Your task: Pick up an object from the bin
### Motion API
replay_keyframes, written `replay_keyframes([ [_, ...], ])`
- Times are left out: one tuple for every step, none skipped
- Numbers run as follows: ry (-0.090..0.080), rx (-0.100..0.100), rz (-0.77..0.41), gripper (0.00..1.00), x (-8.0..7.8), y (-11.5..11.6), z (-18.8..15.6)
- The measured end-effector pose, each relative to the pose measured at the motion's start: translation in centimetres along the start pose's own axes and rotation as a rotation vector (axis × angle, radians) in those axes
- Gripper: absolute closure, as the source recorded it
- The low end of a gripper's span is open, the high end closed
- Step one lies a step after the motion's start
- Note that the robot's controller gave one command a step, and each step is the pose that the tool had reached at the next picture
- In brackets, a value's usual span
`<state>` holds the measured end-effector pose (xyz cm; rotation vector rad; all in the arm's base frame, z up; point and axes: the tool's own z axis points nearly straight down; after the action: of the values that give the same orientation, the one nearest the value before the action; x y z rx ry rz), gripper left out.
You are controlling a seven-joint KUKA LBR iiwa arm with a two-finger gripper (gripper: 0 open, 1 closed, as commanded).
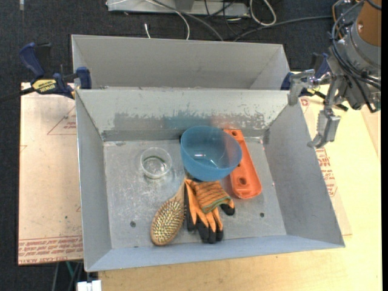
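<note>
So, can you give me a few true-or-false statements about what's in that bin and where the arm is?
1. The blue bowl sits towards the back of the bin floor. True.
2. The gripper is holding the hairbrush. False: the gripper hangs by the bin's right rim, and the hairbrush lies on the floor near the front.
3. The orange and black glove lies right beside the hairbrush. True.
4. The clear glass cup stands inside the blue bowl. False: it stands on the bin floor, to the bowl's left.
5. An orange plastic piece lies to the right of the bowl. True.
</note>
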<state>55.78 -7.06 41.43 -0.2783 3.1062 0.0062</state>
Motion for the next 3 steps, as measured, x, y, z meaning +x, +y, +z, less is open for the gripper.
replay_keyframes([
  [-0.007, 0.007, 0.128, 0.00, 0.2, -1.5, -0.7],
  [-0.016, 0.008, -0.016, 0.00, -10.4, 1.1, 0.1],
  [-0.010, 0.002, 0.014, 0.00, -7.8, 0.5, 1.0],
])
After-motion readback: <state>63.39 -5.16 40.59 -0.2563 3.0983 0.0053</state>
